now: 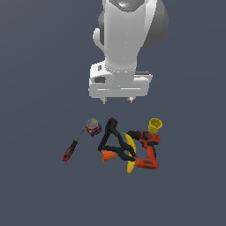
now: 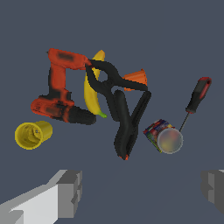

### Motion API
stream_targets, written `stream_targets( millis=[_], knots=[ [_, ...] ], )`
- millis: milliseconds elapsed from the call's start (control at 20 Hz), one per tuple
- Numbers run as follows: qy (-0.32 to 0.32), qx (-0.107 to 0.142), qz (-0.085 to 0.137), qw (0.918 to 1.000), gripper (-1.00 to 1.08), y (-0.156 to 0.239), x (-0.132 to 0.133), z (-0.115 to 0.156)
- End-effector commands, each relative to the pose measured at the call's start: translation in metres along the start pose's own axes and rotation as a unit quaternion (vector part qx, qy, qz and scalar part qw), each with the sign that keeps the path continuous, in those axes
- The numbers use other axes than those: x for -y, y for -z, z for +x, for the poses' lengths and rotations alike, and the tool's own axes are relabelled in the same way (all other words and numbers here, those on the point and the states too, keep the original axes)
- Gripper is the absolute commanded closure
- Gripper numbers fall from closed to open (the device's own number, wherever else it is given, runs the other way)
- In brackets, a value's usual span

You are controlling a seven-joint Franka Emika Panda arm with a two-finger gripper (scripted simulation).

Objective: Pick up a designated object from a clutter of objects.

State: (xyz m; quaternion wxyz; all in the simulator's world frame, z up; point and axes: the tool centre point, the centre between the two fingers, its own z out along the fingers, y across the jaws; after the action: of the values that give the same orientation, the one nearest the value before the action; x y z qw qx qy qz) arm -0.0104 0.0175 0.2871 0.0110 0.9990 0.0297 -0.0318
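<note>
My jaws are spread wide with nothing between them, and the gripper [image 1: 118, 100] hangs well above the clutter, so I judge this the approach step: nothing is grasped yet. Below and ahead lies the black spring clamp [image 1: 114, 141], flat on the floor, its two long arms meeting at one end and splaying toward the orange tips [image 2: 135, 80]. The banana [image 2: 92, 89] lies just beside it and partly under one arm, with the red drill [image 1: 147, 151] touching the banana on the far side. The printed can [image 2: 162, 136] sits near the clamp's joined end; the screwdriver [image 1: 72, 148] and yellow cup [image 1: 155, 125] stand apart. Next I would descend over the joined arms, away from the banana, turning the wrist so the fingers straddle that narrow part.
</note>
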Motion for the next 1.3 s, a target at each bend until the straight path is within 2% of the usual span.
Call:
stream_targets(
  millis=[0,300,600,900,1250],
  knots=[
    [0.000,0.000,0.000,1.0000,-0.20,0.000,0.000,0.000],
    [0.008,0.010,0.001,0.9999,-0.20,-0.002,-0.001,0.003],
    [0.032,0.039,0.006,0.9987,-0.20,-0.010,-0.003,0.011],
    [0.071,0.086,0.012,0.9937,-0.20,-0.023,-0.006,0.023],
    [0.126,0.154,0.022,0.9798,-0.20,-0.044,-0.008,0.039]
  ],
)
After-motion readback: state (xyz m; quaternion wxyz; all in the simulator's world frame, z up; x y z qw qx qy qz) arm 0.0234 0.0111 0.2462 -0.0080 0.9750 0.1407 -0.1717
